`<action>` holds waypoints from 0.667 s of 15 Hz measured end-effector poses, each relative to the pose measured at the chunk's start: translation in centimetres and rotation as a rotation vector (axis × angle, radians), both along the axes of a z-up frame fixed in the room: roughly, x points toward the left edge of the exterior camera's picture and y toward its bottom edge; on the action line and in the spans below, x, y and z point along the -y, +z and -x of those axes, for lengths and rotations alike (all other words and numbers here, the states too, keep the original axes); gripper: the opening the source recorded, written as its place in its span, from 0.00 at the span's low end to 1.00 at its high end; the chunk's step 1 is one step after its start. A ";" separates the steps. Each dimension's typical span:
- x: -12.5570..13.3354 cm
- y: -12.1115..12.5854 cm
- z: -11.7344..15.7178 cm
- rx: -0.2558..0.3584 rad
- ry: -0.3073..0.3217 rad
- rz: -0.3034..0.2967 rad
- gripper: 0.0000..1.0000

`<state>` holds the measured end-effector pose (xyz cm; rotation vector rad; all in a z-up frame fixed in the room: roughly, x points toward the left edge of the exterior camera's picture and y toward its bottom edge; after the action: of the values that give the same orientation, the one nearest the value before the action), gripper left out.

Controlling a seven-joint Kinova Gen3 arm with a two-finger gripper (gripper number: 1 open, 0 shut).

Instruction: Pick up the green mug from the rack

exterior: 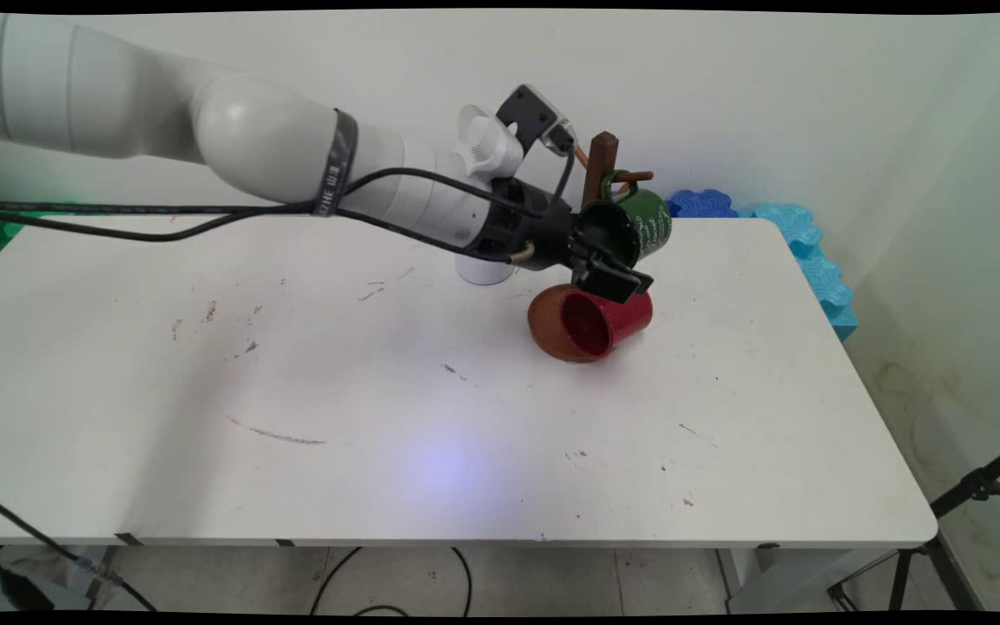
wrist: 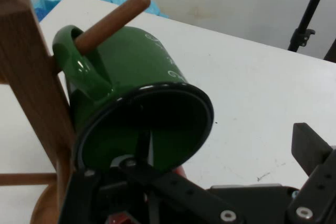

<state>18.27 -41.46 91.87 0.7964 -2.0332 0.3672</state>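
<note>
A green mug (exterior: 649, 222) hangs by its handle on a peg of a brown wooden mug tree (exterior: 601, 165). In the hand view the green mug (wrist: 137, 82) shows its dark mouth, with the peg (wrist: 111, 22) through the handle and the post (wrist: 32, 72) on the left. My gripper (exterior: 617, 257) is open at the mug's mouth. One finger (wrist: 144, 145) reaches inside the mug, and the other (wrist: 311, 148) stands well clear outside it, so the rim's wall lies between them unclamped. Just below the gripper, a red mug (exterior: 606, 321) hangs on a lower peg of the mug tree.
A white cup (exterior: 483, 269) stands behind the arm's wrist. Blue foam pieces (exterior: 799, 234) line the table's far right corner and right edge. A black tripod (exterior: 973, 499) stands on the floor to the right. Black cables hang from the arm over the table's left.
</note>
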 end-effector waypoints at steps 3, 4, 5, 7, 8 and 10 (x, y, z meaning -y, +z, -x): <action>0.7 -0.5 0.5 0.000 -0.001 0.008 1.00; 0.9 -0.8 0.7 0.000 -0.003 0.011 1.00; 1.1 -0.9 0.8 0.000 -0.003 0.014 1.00; 1.5 -1.2 1.2 0.000 -0.003 0.018 1.00; 1.7 -1.3 1.3 0.000 -0.002 0.020 1.00; 1.9 -1.6 1.6 0.000 -0.002 0.021 1.00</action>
<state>16.69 -43.40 90.26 0.7818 -2.0265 0.3869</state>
